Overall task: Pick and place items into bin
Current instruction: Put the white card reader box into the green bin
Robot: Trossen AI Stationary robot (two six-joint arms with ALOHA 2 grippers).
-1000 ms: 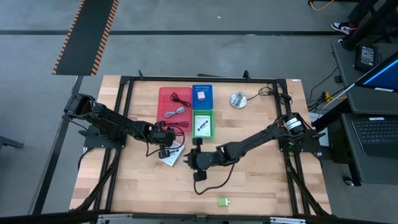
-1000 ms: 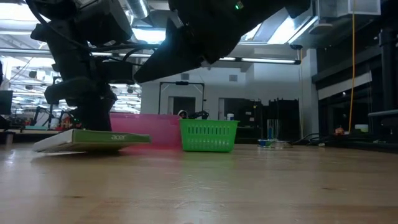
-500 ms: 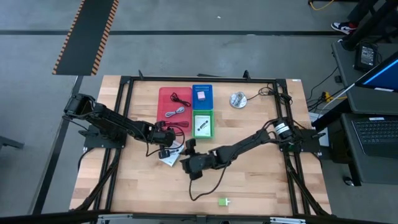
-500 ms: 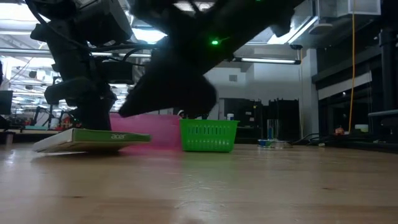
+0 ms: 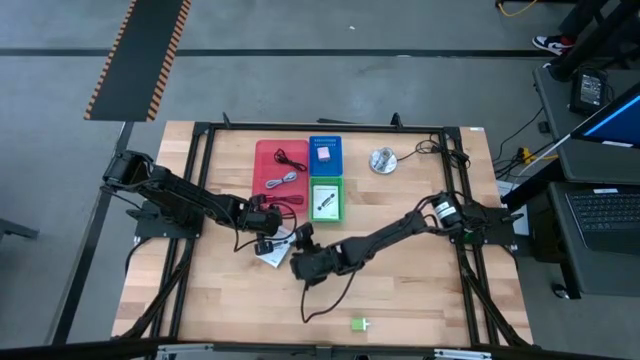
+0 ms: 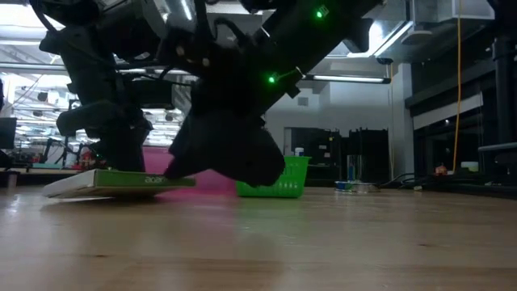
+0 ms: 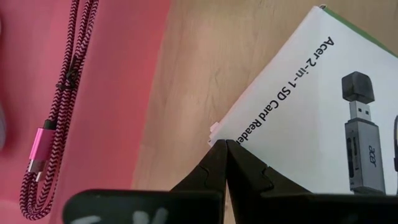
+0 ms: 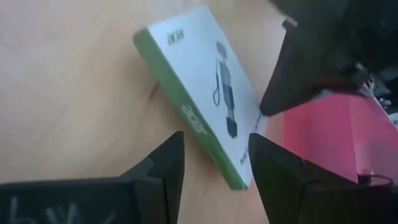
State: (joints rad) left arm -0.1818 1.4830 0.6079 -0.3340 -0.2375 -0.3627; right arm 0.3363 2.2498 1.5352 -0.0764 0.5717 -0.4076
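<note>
Change: right gripper (image 8: 211,163) has moved in beside the SD card reader box (image 8: 199,93); jaws now part open, empty.
Left gripper (image 7: 225,163): pinched closed at the box's corner.
Meaning: box pickup imminent.

Robotics lab: framed workbench (image 5: 400,300), monitors (image 5: 612,120).

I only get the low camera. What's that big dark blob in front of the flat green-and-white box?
Observer: That's the right gripper, close beside the box, with its jaws open towards it.
Operator: What kind of box is it?
Observer: The printing on top reads Acer 2-in-1 SD Card Reader, with a picture of the reader.
Operator: And the other arm?
Observer: The left gripper has its jaws shut, with the tip right at one corner of the box.
</note>
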